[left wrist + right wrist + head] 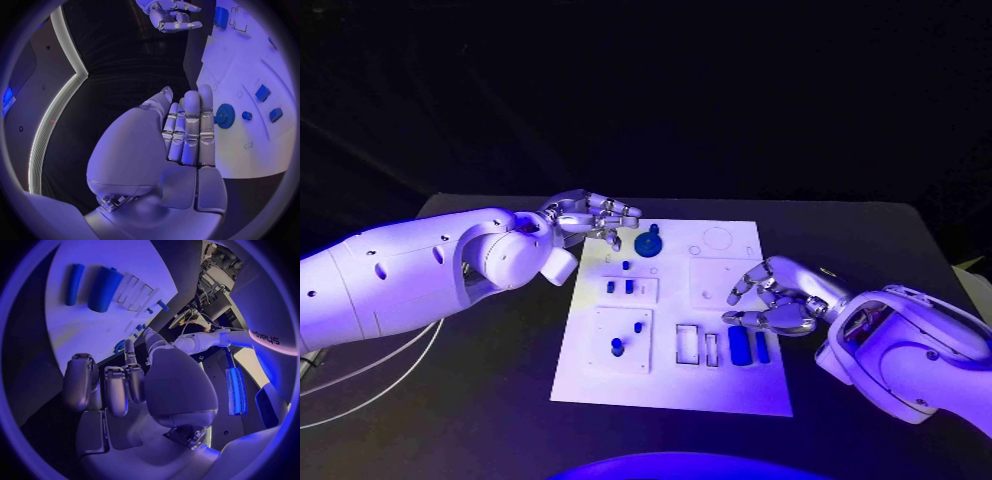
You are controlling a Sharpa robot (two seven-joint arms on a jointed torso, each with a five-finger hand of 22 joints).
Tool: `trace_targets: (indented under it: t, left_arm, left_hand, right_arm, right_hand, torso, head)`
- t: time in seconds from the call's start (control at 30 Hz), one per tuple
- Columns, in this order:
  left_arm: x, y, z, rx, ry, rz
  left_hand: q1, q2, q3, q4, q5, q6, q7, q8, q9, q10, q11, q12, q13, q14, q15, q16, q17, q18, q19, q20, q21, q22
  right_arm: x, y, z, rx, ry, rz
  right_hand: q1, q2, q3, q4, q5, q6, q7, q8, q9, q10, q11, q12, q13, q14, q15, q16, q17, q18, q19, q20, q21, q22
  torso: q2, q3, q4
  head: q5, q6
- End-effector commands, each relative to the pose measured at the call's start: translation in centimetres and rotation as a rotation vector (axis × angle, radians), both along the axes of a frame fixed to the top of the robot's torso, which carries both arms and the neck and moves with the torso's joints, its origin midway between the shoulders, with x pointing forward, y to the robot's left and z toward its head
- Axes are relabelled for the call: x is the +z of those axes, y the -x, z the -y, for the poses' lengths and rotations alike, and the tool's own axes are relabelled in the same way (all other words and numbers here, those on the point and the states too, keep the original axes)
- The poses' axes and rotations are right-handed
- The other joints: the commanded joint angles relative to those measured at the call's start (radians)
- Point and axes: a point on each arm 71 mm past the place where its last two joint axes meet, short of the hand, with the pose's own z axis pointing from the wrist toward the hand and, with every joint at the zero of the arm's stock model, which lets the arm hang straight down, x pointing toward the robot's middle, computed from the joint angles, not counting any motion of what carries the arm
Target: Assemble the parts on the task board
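Observation:
The white task board (672,385) lies in the middle of the black table. A blue gear (648,241) stands near its far left corner, and my left hand (593,215) hovers just beside it, fingers held out, holding nothing. In the left wrist view the gear (225,116) sits just right of the fingers (206,97), with a small peg (247,115) beside it. My right hand (776,300) hangs over the board's right side, its fingers loosely curved around nothing. Two long blue blocks (738,345) lie just below it; the wider block (104,289) also appears in the right wrist view.
Small blue pieces (627,286) stand in raised white plates on the board's left half. Two empty rectangular slots (688,343) sit left of the long blocks. A round recess (718,238) marks the far right corner. White cables (365,375) trail off the table's left side.

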Motion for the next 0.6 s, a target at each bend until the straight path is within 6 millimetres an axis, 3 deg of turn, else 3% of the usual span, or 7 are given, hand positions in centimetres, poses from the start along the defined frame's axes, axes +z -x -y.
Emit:
trace_targets:
  t: [0.03, 0.13, 0.3, 0.43, 0.6]
  left_arm:
    - [0.0, 0.1, 0.3, -0.024, 0.018, 0.017]
    - [-0.2, 0.1, 0.4, -0.026, 0.021, 0.014]
    - [-0.4, 0.1, 0.5, -0.027, 0.023, 0.013]
    - [-0.4, 0.1, 0.6, -0.030, 0.025, 0.013]
    - [-0.4, 0.2, 0.6, -0.030, 0.026, 0.013]
  left_hand:
    - [0.003, 0.009, -0.001, -0.003, 0.000, 0.001, -0.005, 0.006, -0.002, -0.009, 0.001, 0.007, 0.001, -0.006, -0.001, -0.002, -0.001, 0.013, 0.009, -0.001, -0.004, -0.001]
    - [0.003, 0.009, -0.001, -0.003, 0.000, 0.001, -0.005, 0.006, -0.002, -0.009, 0.001, 0.007, 0.001, -0.006, -0.001, -0.002, -0.001, 0.013, 0.009, -0.001, -0.004, -0.001]
    - [0.003, 0.009, -0.001, -0.003, 0.000, 0.001, -0.005, 0.006, -0.002, -0.009, 0.001, 0.007, 0.001, -0.006, -0.001, -0.002, -0.001, 0.013, 0.009, -0.001, -0.004, -0.001]
    - [0.003, 0.009, -0.001, -0.003, 0.000, 0.001, -0.005, 0.006, -0.002, -0.009, 0.001, 0.007, 0.001, -0.006, -0.001, -0.002, -0.001, 0.013, 0.009, -0.001, -0.004, -0.001]
    - [0.003, 0.009, -0.001, -0.003, 0.000, 0.001, -0.005, 0.006, -0.002, -0.009, 0.001, 0.007, 0.001, -0.006, -0.001, -0.002, -0.001, 0.013, 0.009, -0.001, -0.004, -0.001]
  right_arm:
    - [-0.8, 0.6, 1.5, -0.079, 0.013, -0.094]
    - [-1.0, 1.3, 2.9, -0.133, 0.059, -0.075]
    - [-1.2, 2.2, 4.1, -0.204, 0.120, -0.035]
    - [-1.8, 2.5, 4.1, -0.241, 0.139, -0.022]
    - [-2.6, 2.6, 3.5, -0.245, 0.141, -0.014]
  right_hand:
    - [0.007, 0.014, -0.028, 0.008, -0.003, 0.002, -0.006, 0.006, 0.021, 0.033, -0.002, 0.026, 0.132, 0.092, -0.005, 0.010, 0.184, -0.014, 0.008, 0.000, 0.010, 0.146]
    - [-0.001, 0.009, -0.055, 0.024, 0.011, 0.008, -0.008, 0.010, 0.034, 0.032, -0.003, 0.028, 0.135, 0.093, -0.005, 0.013, 0.190, -0.015, 0.009, -0.001, 0.013, 0.149]
    - [-0.005, 0.001, -0.100, 0.055, 0.045, 0.010, -0.011, 0.010, 0.053, 0.020, -0.006, 0.014, 0.119, 0.093, -0.007, 0.014, 0.192, -0.014, 0.008, -0.002, 0.007, 0.149]
    - [-0.011, -0.001, -0.150, 0.087, 0.103, 0.006, -0.011, 0.006, 0.069, 0.016, -0.006, 0.007, 0.115, 0.093, -0.007, 0.014, 0.192, -0.013, 0.006, -0.002, 0.000, 0.150]
    - [-0.019, 0.005, -0.173, 0.094, 0.119, 0.004, -0.011, 0.004, 0.077, 0.013, -0.005, 0.002, 0.111, 0.092, -0.007, 0.012, 0.189, -0.012, 0.004, -0.002, -0.009, 0.148]
  torso:
    - [-0.012, 0.0004, -0.0125]
    - [-0.014, 0.0014, -0.0138]
    - [-0.018, -0.0001, -0.0193]
    - [-0.019, -0.0030, -0.0206]
    - [-0.018, -0.0028, -0.0190]
  head:
    - [-0.037, -0.002]
    - [-0.070, -0.002]
    - [-0.092, -0.008]
    - [-0.099, -0.013]
    - [-0.101, -0.014]
